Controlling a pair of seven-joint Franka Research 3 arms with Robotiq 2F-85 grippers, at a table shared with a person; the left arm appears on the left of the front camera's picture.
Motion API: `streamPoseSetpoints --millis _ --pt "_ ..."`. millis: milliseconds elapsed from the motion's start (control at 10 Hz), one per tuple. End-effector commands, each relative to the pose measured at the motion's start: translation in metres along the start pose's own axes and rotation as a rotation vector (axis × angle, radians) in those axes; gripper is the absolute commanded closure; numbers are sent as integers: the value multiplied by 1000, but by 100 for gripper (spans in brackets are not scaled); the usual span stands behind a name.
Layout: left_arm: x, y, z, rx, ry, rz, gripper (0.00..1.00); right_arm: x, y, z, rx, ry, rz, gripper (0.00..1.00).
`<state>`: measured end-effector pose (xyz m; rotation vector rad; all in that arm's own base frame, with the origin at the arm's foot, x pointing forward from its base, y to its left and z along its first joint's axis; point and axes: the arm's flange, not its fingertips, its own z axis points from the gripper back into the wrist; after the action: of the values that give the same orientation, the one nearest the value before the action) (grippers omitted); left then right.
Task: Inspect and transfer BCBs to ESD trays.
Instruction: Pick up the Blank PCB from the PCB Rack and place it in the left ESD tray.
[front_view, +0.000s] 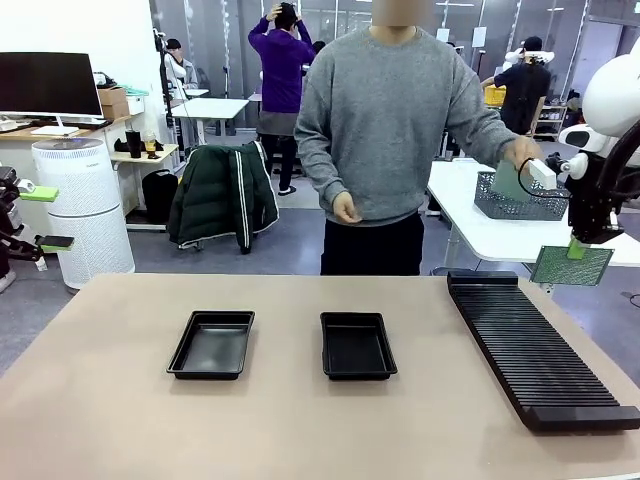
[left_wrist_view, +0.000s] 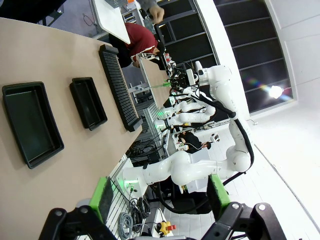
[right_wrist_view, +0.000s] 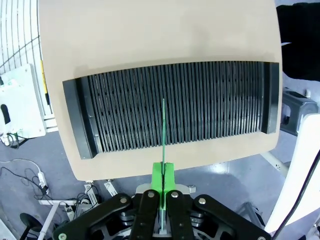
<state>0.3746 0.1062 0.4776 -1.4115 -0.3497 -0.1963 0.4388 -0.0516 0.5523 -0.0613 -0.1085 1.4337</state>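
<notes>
The tan table (front_view: 100, 400) has its near half bare, with open room between everything on it. The long black slotted rack (front_view: 540, 350) runs along the right edge, from the far right corner toward the near one. Two black ESD trays sit side by side mid-table, the left one (front_view: 211, 345) and the right one (front_view: 358, 346) apart from each other and well apart from the rack. On a white side table beyond, a person's hand (front_view: 522, 152) reaches a grey mesh basket (front_view: 520, 205). One BCB (front_view: 570, 266) hangs in the air by the rack's middle, pinched at its top edge in the clenched right gripper (front_view: 577, 247); from the wrist it lines up edge-on with the slots. The left gripper (left_wrist_view: 161, 195) stands spread and empty, off the left edge.
</notes>
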Motion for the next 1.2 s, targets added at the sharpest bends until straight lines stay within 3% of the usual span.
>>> streamPoseSetpoints --millis 0,200,600,900,1100 --pt "0 -1 0 -2 -1 -2 0 19 17 -1 -9 -31 -54 98" --pt "0 -1 0 -2 -1 -2 0 35 67 4 50 -77 -56 98" --pt "0 -1 0 -2 -1 -2 0 58 174 31 150 -25 -155 98" --pt "0 -1 0 -2 -1 -2 0 68 224 39 167 -26 -149 98" --pt "0 -1 0 -2 -1 -2 0 65 236 39 164 -31 -157 98"
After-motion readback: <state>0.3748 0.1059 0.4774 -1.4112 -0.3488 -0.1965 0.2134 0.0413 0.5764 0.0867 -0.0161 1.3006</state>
